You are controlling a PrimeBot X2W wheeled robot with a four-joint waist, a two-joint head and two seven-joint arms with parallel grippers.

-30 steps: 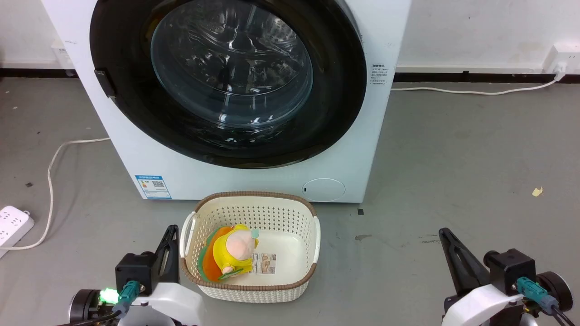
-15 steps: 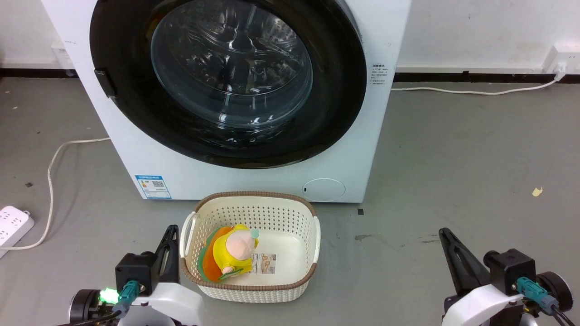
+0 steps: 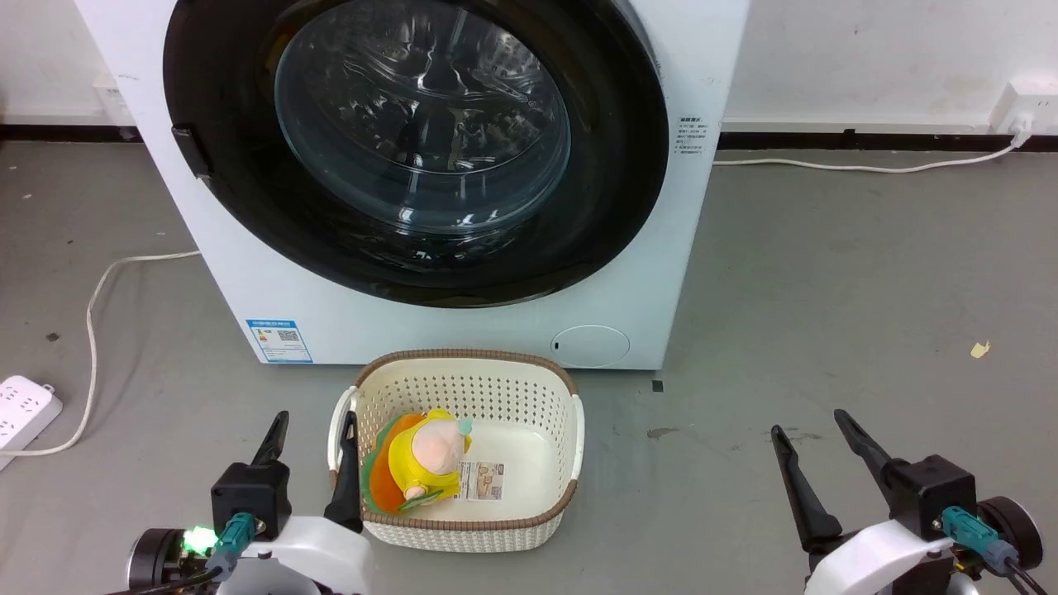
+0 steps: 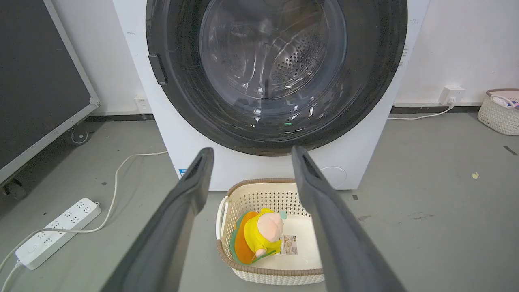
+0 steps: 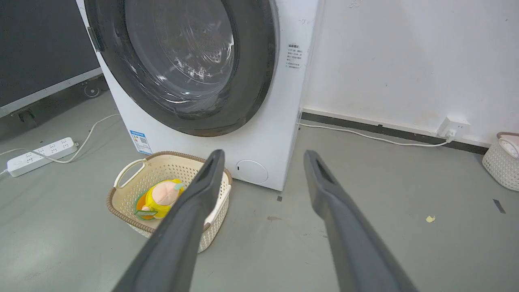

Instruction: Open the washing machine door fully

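Both pairs of fingers have spread since a second ago. My left gripper [image 3: 316,417] and right gripper [image 3: 807,423] now stand wide and hold nothing, low over the grey floor [image 3: 826,289]. In the head view the left one's inner finger overlaps the left handle of the cream laundry basket [image 3: 463,368], where a yellow plush toy [image 3: 426,459] lies. Just behind the basket stands the washing machine [image 3: 463,326], with the washing machine door [image 3: 421,124] shut flush against its front.

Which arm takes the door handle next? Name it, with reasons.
Left. The washing machine door has its handle on the left rim, nearer the open left gripper; the right gripper sits far across.
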